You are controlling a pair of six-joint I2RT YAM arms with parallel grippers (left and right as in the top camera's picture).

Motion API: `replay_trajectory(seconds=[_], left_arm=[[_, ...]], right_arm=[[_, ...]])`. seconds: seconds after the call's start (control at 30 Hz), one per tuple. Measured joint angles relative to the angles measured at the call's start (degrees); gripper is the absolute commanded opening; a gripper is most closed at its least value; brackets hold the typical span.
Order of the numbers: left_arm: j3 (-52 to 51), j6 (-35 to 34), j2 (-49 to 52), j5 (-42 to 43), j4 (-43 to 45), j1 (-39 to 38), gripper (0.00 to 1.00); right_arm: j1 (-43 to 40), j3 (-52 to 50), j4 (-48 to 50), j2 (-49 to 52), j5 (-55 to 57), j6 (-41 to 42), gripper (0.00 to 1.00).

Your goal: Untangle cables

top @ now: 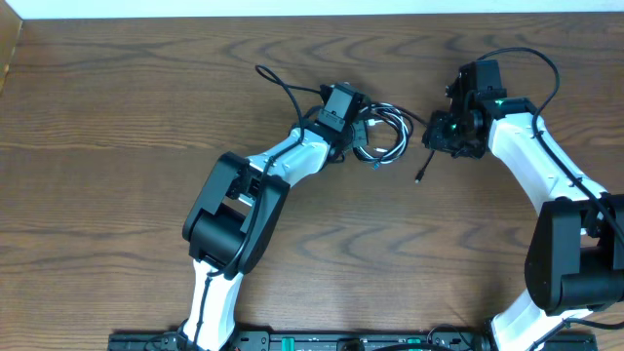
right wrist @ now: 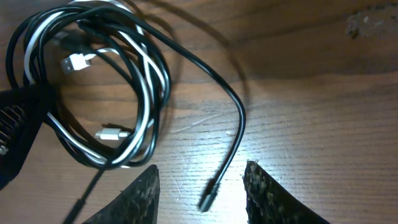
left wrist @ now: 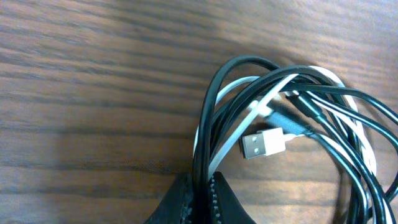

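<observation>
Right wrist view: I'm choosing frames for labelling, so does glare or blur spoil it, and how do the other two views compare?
Right wrist: bright glare on the table beside the black cable, which throws a soft shadow; the top is dimmer. Left wrist: the white USB plug is sharp, the far wood blurred. Overhead: even light, no glare, but the cables look tiny.

No lettering, brand, number or sign can be read anywhere, neither on the cables (top: 382, 136) and their plugs nor on the wooden tabletop (top: 117, 117).
</observation>
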Motion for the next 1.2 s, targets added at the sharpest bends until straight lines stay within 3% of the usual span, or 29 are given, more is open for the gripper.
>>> replay_trajectory(seconds=[0.17,0.43,0.63,0.87,1.2], left_arm=[[-0.4,2.7,-3.0,4.9,-3.5,0.7,0.08],[-0.5,4.0,-23.7,15.0,-5.9,4.0,0.07],[-0.5,2.9,-24.4,22.2,-6.6,6.5,0.08],[-0.5,-0.6,-24.4,29.6,-3.6,8.1,0.07],[-0.5,-0.9,-24.4,37.5,-3.3,8.1,0.08]], right_arm=[[0.0,0.0,0.6,0.0,-4.9,-3.4,0.39],[0.0,0.0,8.1,-2.4,-25.9,-9.0,0.43],[0.1,0.0,12.0,-8.3,-30.7,-8.3,0.43],[4.5,0.0,12.5,-8.2,-24.5,-7.6,0.45],[9.7,-0.1,12.7,-8.1,-7.1,-4.8,0.46]])
